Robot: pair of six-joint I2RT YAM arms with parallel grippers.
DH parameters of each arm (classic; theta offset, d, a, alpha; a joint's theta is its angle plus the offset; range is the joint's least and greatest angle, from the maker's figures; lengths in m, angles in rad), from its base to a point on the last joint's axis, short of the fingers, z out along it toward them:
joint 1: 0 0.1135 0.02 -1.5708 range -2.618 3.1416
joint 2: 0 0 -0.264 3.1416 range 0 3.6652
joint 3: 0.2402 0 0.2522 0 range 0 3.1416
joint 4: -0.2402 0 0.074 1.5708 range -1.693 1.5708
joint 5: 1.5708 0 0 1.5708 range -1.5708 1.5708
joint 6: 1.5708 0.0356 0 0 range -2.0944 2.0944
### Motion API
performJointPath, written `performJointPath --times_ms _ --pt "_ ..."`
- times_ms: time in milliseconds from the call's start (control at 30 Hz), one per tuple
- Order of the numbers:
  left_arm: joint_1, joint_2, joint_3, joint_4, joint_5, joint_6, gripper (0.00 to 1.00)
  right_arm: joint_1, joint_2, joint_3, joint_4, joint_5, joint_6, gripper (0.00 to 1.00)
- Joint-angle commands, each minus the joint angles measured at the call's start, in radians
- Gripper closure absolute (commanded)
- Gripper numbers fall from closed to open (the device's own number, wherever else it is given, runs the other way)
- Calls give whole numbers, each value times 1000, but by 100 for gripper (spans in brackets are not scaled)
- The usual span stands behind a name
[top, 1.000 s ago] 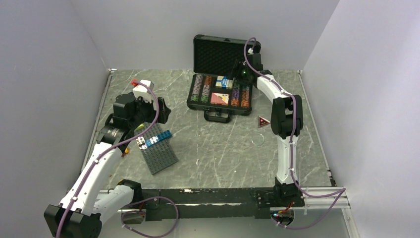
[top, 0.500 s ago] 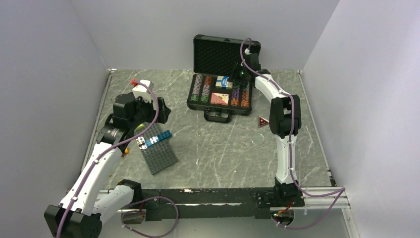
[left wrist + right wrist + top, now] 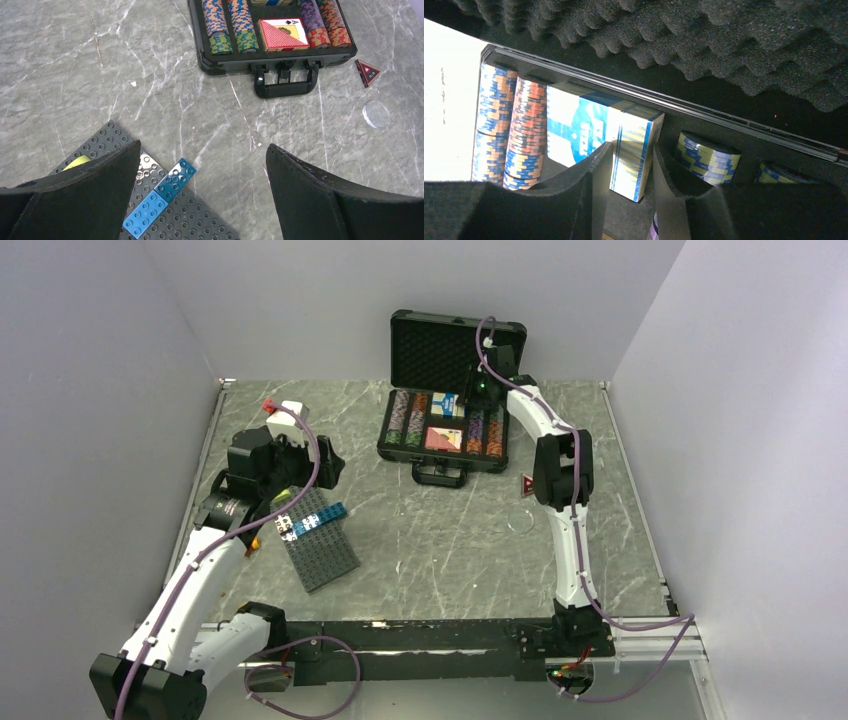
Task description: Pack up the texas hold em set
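While hovering over the building plate (image 3: 318, 545), holds left gripper (image 3: 202, 147) wide apart; farther right, brings right gripper (image 3: 632, 147) to the blue card deck (image 3: 584, 125) inside the open case (image 3: 235, 64), with red triangle (image 3: 369, 73) and clear disc (image 3: 376, 113) on table (image 3: 100, 75) beside.

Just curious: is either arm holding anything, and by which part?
Right pincer flanks the blue card deck at its narrow end; grip unclear. Left pincer holds nothing.

Top view looks down from behind; left wrist faces the case (image 3: 440, 340) from afar, right wrist closely; all share it.
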Motion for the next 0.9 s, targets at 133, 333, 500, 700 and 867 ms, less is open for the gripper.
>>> performJointPath --times_ms 133,333,500,700,867 --pt "7 -9 -5 40 25 -11 1 60 -50 -8 -14 92 -84 48" --pt "9 -8 -5 41 29 -12 1 90 -156 -93 46 291 -140 31" --pt "10 -7 -5 42 32 -15 1 97 -196 -119 92 360 -148 30" --pt "12 -1 -5 45 37 -16 1 108 -194 -129 168 346 -154 40" --pt "13 4 -5 44 42 -18 1 105 -81 23 126 255 -138 57"
